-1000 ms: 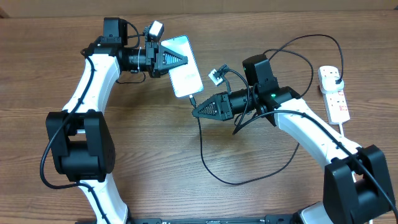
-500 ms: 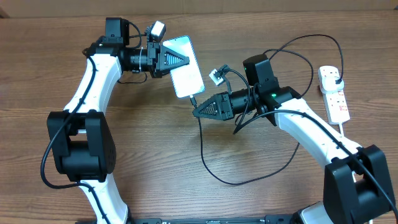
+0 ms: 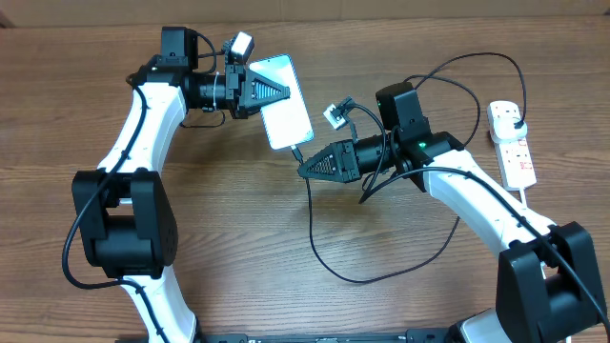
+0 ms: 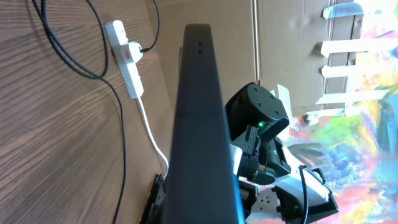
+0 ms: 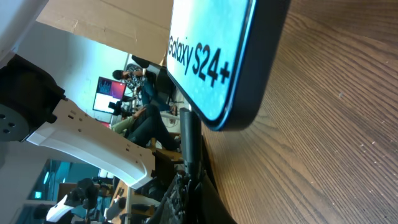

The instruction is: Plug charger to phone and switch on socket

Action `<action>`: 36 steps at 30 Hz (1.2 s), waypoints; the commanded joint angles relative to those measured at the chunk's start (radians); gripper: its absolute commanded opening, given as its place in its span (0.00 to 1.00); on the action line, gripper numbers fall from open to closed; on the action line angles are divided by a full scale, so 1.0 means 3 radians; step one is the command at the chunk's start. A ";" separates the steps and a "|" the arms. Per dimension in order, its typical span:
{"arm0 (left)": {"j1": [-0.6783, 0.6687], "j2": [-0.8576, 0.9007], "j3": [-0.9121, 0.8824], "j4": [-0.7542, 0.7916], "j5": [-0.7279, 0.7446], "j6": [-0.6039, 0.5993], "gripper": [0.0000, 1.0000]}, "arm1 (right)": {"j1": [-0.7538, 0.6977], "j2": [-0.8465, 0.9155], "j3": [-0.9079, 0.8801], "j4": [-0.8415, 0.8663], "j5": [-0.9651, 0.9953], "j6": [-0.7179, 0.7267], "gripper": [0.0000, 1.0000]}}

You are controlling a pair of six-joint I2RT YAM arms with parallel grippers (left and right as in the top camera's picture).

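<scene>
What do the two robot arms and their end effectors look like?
Both the left arm and the right arm have white curved shells with black joints and black bases. A thin black cable runs along each. The left end effector and right end effector are black, tapering wedges. A small green light glows on the right arm's wrist.

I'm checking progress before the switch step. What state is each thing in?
phone: screen lit, gripped at one side.
charger: connector tip at the phone's bottom edge, cannot tell if it is seated; plug in the socket.
socket: charger plugged into its end outlet; switch position too small to tell.
left gripper: shut on the phone.
right gripper: shut on the charger's connector end.
</scene>
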 commanded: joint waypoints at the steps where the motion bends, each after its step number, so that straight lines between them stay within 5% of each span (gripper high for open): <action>1: -0.0031 -0.0020 0.0050 -0.0010 0.0205 -0.0046 0.04 | -0.0050 -0.0042 0.0011 0.0047 0.0011 -0.0001 0.04; 36: -0.0009 -0.0020 0.0050 0.0001 0.0201 -0.0047 0.04 | -0.0070 -0.0042 0.0011 0.0025 0.0011 -0.0001 0.04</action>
